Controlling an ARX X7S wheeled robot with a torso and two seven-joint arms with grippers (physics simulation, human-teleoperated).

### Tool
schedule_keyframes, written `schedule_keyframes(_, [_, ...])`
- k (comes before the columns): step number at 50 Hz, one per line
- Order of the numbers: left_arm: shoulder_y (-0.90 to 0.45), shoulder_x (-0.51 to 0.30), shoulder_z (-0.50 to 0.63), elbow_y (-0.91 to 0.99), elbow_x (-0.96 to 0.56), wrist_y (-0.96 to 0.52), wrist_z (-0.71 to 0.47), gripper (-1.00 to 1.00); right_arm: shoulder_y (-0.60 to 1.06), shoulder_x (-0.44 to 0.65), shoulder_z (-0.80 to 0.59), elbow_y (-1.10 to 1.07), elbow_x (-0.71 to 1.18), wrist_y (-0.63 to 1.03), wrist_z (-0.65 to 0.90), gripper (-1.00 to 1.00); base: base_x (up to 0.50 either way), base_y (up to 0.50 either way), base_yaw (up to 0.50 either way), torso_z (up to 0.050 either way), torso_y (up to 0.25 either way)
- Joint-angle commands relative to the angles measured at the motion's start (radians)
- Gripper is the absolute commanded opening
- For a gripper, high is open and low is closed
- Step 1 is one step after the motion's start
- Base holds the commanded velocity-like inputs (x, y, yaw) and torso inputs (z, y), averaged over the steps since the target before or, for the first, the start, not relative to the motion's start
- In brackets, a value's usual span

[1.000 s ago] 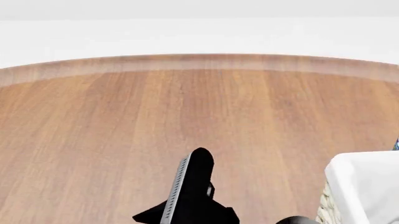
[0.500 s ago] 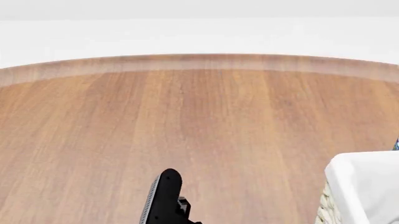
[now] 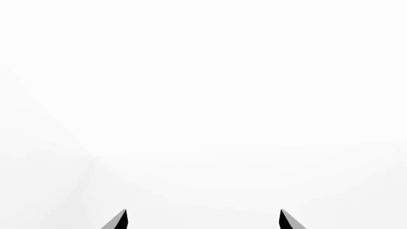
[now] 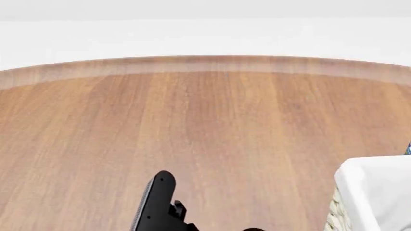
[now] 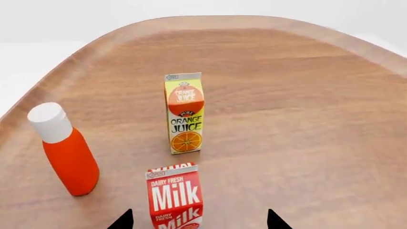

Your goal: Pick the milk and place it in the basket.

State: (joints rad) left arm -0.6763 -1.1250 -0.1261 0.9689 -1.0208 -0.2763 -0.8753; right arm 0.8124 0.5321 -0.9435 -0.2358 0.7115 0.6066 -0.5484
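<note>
Right hand [image 5: 198, 223] lined up on the milk [image 5: 174, 196]
Fingers spread open, carton standing upright between the tips, ungripped.

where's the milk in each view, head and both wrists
Head view: the milk is not in it; only the wooden table, a dark arm and a corner of the basket show.
Left wrist view: not in it; just white, with the left pincer tips apart.
Right wrist view: the milk stands upright between the right pincer tips, nearer than the orange juice carton.
Shared landmark: the wooden table, in head and right wrist views.
</note>
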Motion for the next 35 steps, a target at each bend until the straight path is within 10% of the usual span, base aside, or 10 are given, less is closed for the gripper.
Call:
schedule_keyframes(1, [0.004, -0.003, 0.000, 0.000, 0.002, 0.003, -0.001, 1.00, 0.005, -0.005, -0.003, -0.004, -0.002, -0.004, 0.000, 1.00, 0.00, 0.00, 0.00, 0.000, 0.000])
schedule_keyframes(35, [0.003, -0.009, 0.008, -0.002, 0.003, 0.011, -0.005, 1.00, 0.005, -0.003, -0.011, -0.006, -0.005, -0.010, 0.000, 1.00, 0.00, 0.00, 0.00, 0.000, 0.000])
